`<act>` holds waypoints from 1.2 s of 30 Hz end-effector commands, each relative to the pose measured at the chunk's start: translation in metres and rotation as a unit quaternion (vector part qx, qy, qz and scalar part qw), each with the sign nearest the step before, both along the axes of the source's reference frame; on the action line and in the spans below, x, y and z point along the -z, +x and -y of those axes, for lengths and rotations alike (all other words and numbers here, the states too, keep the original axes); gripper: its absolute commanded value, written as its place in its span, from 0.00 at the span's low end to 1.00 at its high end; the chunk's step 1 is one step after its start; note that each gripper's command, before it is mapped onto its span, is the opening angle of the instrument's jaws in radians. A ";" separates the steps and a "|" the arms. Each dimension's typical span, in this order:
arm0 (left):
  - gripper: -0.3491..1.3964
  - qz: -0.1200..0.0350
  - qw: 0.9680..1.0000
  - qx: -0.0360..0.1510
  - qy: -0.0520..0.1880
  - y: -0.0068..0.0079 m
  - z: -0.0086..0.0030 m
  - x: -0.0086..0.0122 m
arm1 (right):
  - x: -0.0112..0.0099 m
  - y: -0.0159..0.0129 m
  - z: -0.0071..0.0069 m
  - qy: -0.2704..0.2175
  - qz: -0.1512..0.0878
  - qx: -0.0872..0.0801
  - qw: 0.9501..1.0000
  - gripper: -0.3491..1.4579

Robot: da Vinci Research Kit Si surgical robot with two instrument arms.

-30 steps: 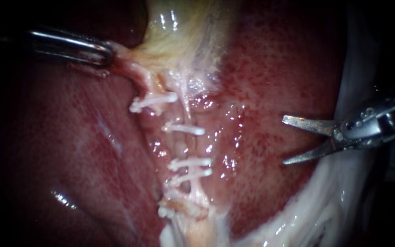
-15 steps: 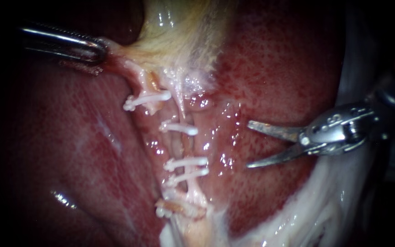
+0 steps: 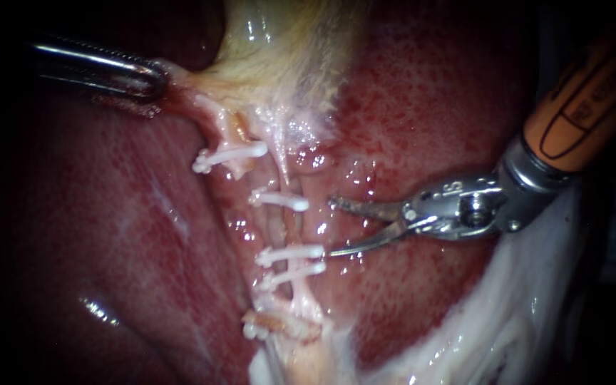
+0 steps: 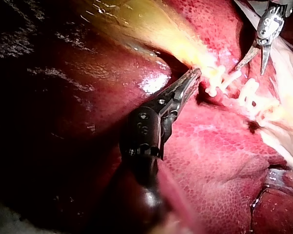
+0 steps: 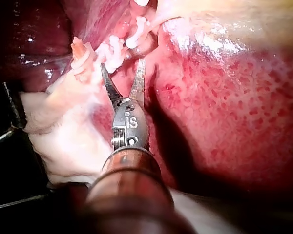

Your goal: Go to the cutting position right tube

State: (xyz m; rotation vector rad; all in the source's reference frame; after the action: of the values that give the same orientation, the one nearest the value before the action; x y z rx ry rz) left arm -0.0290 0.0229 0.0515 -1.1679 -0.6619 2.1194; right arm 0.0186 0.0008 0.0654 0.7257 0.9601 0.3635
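Note:
The right tube (image 3: 288, 227) runs down the middle of the liver bed and carries three white clips (image 3: 279, 201). My right instrument (image 3: 331, 228) comes in from the right with its two blades open. The blade tips lie just right of the tube, level with the bare stretch between the upper clip and the lower pair (image 3: 292, 254). In the right wrist view the open blades (image 5: 122, 66) point at the clips (image 5: 112, 52). My left instrument (image 3: 152, 78) is shut on the gallbladder (image 3: 279, 64) at its narrow end and holds it taut, as the left wrist view also shows (image 4: 193, 78).
A left tube (image 3: 217, 125) with its own clip (image 3: 229, 155) runs from the gripped tissue. Another clip (image 3: 265, 326) sits low on the stump. Red liver (image 3: 122, 235) lies on both sides. White tissue (image 3: 493, 328) lies under the right instrument's shaft.
My right instrument has moved left across the liver, blades still open but narrower, until its tips reach the clipped tube. The left instrument keeps its hold.

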 end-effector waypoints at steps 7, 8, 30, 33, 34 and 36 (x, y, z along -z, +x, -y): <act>0.00 0.000 1.000 0.000 0.000 0.0000 0.0000 0.0000 | -0.0004 0.0022 -0.0001 0.037 -0.035 0.011 0.999 0.96; 0.00 0.000 1.000 0.000 0.000 0.0000 0.0000 0.0000 | -0.0005 0.0025 -0.0001 0.038 -0.036 0.011 0.999 0.96; 0.00 0.000 1.000 0.000 0.000 -0.0001 -0.0001 0.0000 | -0.0018 0.0058 -0.0001 0.082 -0.102 0.034 0.991 0.91; 0.00 0.000 1.000 0.000 0.000 -0.0001 0.0000 0.0000 | -0.0024 0.0061 0.0001 0.079 -0.100 0.034 0.991 0.91; 0.00 0.000 1.000 0.000 0.000 -0.0001 0.0000 0.0000 | -0.0025 0.0062 0.0001 0.081 -0.101 0.038 0.991 0.91; 0.00 0.000 1.000 0.000 0.000 -0.0001 0.0000 0.0000 | -0.0025 0.0066 0.0002 0.085 -0.105 0.042 0.990 0.91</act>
State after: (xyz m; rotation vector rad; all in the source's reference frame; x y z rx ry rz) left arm -0.0291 0.0230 0.0515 -1.1676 -0.6617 2.1193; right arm 0.0254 0.0007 0.0678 0.9798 1.1111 0.2969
